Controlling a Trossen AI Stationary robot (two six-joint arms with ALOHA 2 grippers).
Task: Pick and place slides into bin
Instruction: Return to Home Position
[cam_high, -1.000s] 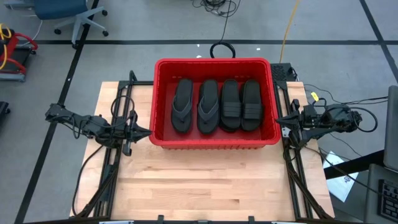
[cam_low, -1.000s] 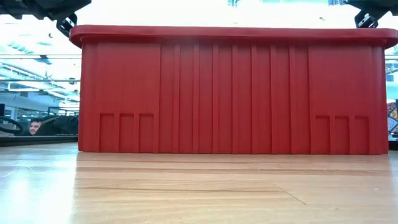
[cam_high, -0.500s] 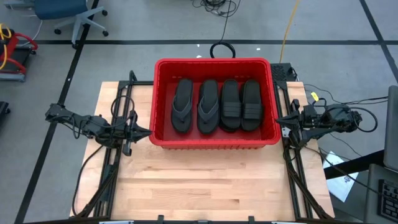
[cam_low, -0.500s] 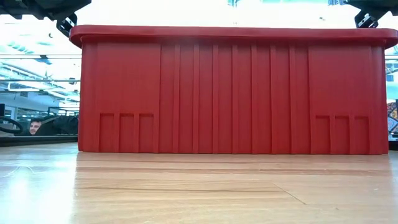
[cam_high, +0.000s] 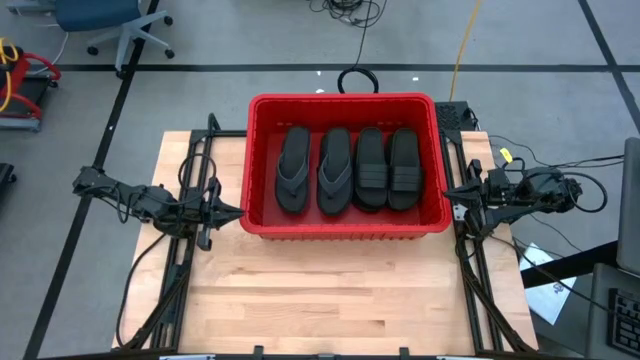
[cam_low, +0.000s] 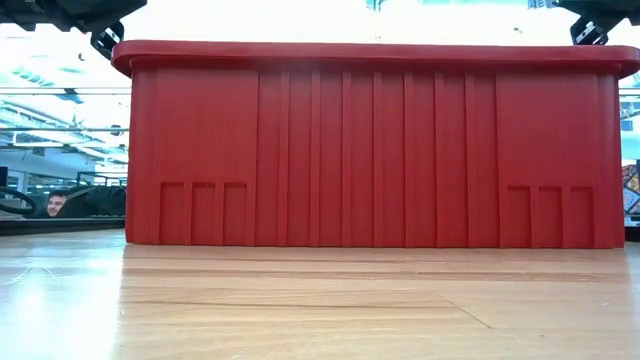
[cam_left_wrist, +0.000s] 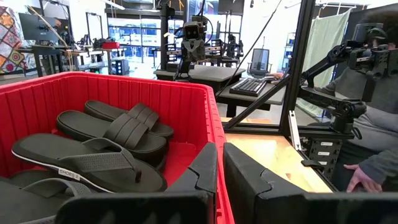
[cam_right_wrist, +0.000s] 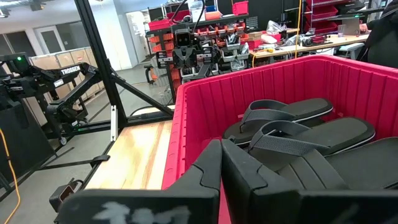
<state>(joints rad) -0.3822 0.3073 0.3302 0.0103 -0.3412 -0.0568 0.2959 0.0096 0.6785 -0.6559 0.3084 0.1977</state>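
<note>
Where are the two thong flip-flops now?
High view: the thong flip-flops lie side by side in the left half of the red bin, with the band-strap slides on their right.

Red bin (cam_high: 345, 227), black slides (cam_high: 371, 170)

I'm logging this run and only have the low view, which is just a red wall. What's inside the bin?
Observer: From above, the bin holds four sandals abreast: two thong flip-flops on the left side, two band-strap slides on the right.
Operator: Any sandals out on the table?
Observer: None shows on the table in the high view.
Operator: Where are the end effectors?
Observer: The left end effector sits just outside the bin's left wall, the right end effector just outside its right wall, both shut and holding nothing.
</note>
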